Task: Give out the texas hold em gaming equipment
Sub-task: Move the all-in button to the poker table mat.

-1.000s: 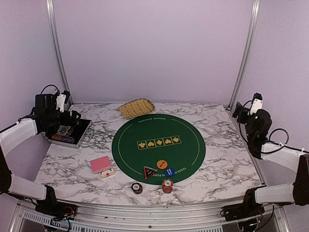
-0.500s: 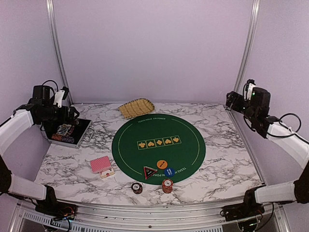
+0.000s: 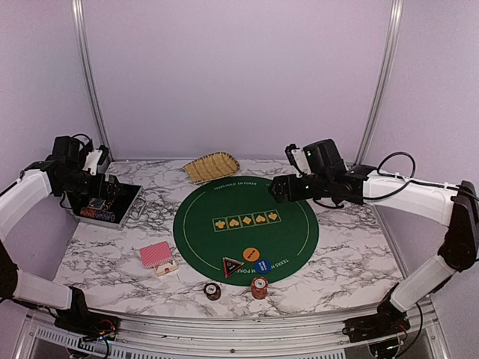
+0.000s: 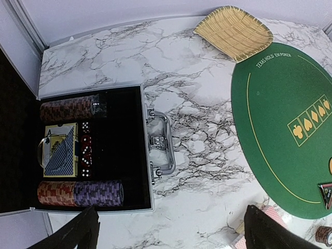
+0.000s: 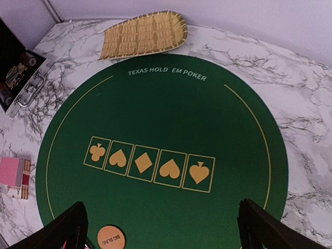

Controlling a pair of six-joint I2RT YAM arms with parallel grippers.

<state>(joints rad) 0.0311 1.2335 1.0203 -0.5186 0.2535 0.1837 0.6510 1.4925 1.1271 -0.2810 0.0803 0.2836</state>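
**Operator:** What has changed over the last second?

**Technician:** The right arm has swung in from the table's right edge. The right gripper now hangs above the far right part of the green mat. The left arm has barely shifted.

**Operator:** Where does the equipment lie from that gripper?

**Technician:** All of it is on the gripper's near side, toward the arm bases.
- The orange button is closest. In the right wrist view it sits at the bottom edge, within the finger span, closer to the finger on the picture's left.
- Past it, on the mat's near rim, the blue button and the black triangular button sit just beside each other.
- Off the mat, closer still to the bases, stand the red-and-white chip stack and the dark chip stack.

**Operator:** Does any long axis matter?

**Technician:** The round buttons and the stacks have none. The red-backed deck lies well to the gripper's left, with its long axis roughly across the table and slightly skewed.

**Operator:** Which arm is nearer?

**Technician:** By my judgement, the right gripper is nearer the buttons and chips. The left gripper is nearer the deck. It hangs beside the open black case, and the deck shows partly hidden behind its right finger.

**Operator:** What is the tool state?

**Technician:** Both grippers are spread fully wide. Nothing sits between the fingers and neither touches anything.
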